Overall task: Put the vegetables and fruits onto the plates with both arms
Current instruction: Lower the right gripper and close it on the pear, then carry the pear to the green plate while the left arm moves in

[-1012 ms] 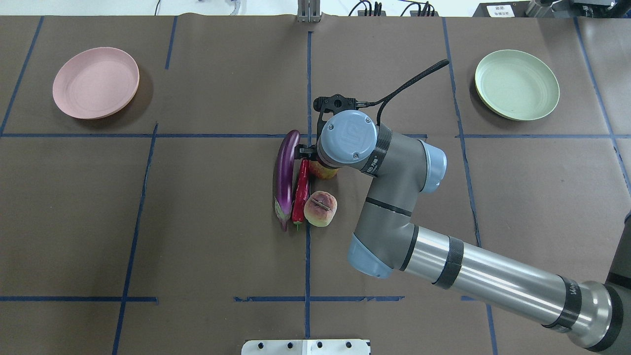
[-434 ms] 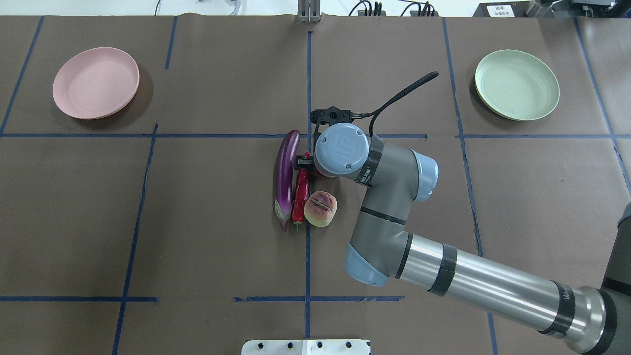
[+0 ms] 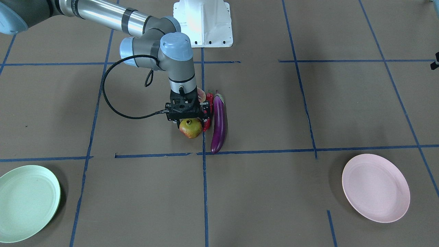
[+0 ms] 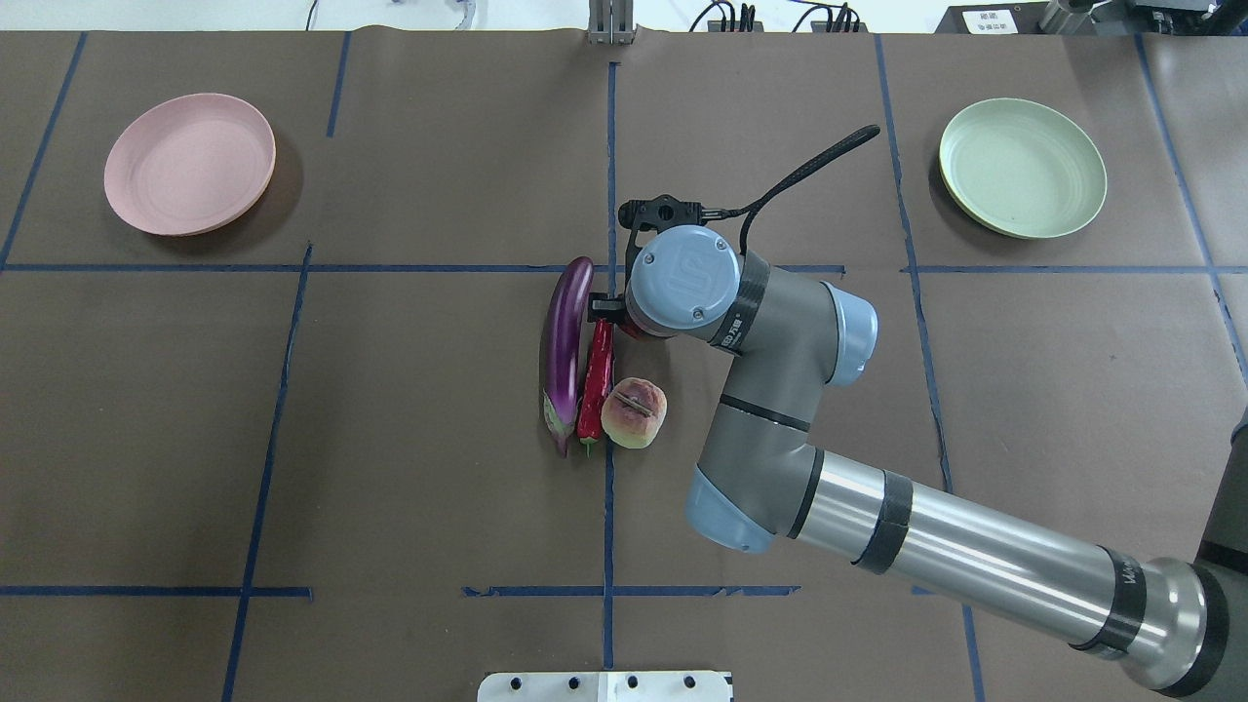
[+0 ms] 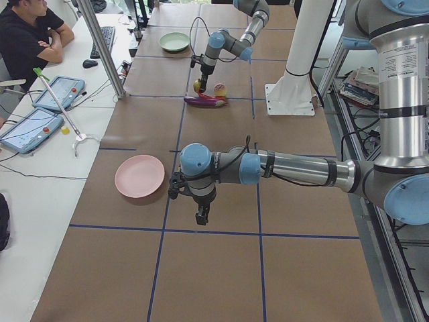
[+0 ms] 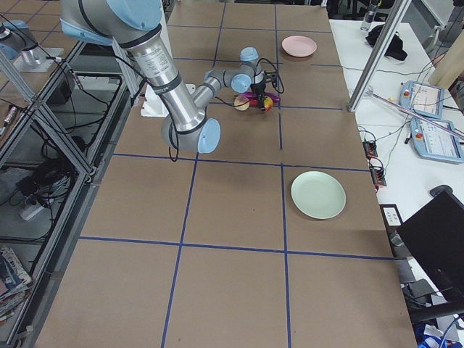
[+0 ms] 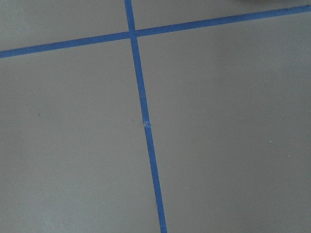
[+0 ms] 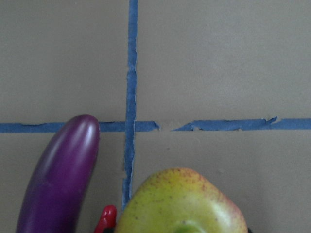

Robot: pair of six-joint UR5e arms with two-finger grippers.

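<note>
My right gripper [image 3: 189, 120] is shut on the yellow-green and red pomegranate [image 3: 190, 128] and holds it just off the table; the fruit fills the bottom of the right wrist view [image 8: 180, 204]. Beside it lie the purple eggplant [image 4: 565, 341], the red chili pepper [image 4: 597, 380] and the peach-like fruit [image 4: 634, 412], all touching in a row. The pink plate [image 4: 190, 164] is at the far left and the green plate [image 4: 1022, 168] at the far right, both bare. My left gripper [image 5: 201, 216] hangs over bare table near the pink plate [image 5: 139, 176]; it is open.
Blue tape lines cross the brown table cover. The white base block [image 4: 604, 685] is at the near edge. A seated operator [image 5: 27, 33] and tablets [image 5: 27, 131] are beside the table's far side. The left wrist view shows only tape lines [image 7: 146, 126].
My right wrist dropped onto the pomegranate, then rose slightly and shifted back. The eggplant, chili and peach-like fruit have not moved.
</note>
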